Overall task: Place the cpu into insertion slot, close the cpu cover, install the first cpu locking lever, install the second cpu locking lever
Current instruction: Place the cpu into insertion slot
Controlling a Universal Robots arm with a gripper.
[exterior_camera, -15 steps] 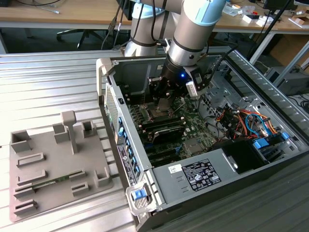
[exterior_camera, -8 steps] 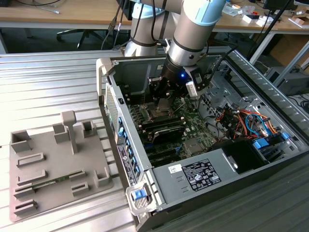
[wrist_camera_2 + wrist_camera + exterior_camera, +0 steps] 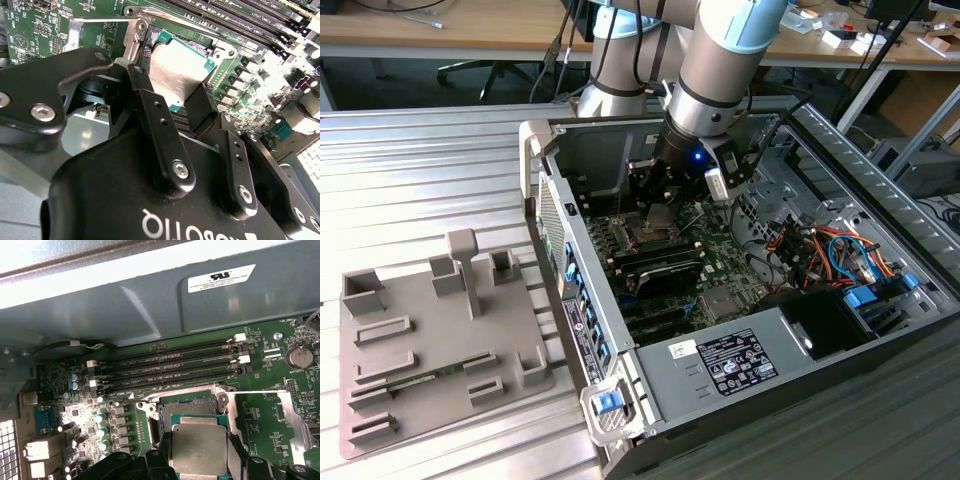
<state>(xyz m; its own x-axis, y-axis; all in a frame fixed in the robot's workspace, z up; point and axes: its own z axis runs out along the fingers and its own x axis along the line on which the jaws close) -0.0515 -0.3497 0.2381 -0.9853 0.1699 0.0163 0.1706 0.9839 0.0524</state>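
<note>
Closest up is the black end effector, with its two fingers clamped on opposite edges of the cpu. The chip is a flat square with a dull silvery lid and a green rim. It's held slightly tilted just over the insertion slot, whose dark socket shows past one edge. Can't tell if it's touching the socket. The cpu cover is swung open beside the slot.

Long black memory slots run just beyond on the green board. The whole computer case lies open on a ribbed metal counter. A grey fixture tray sits on the exterior view's left, with wooden desks far behind. One white printed label is on the case wall, and a sticker is at the case's near end.
</note>
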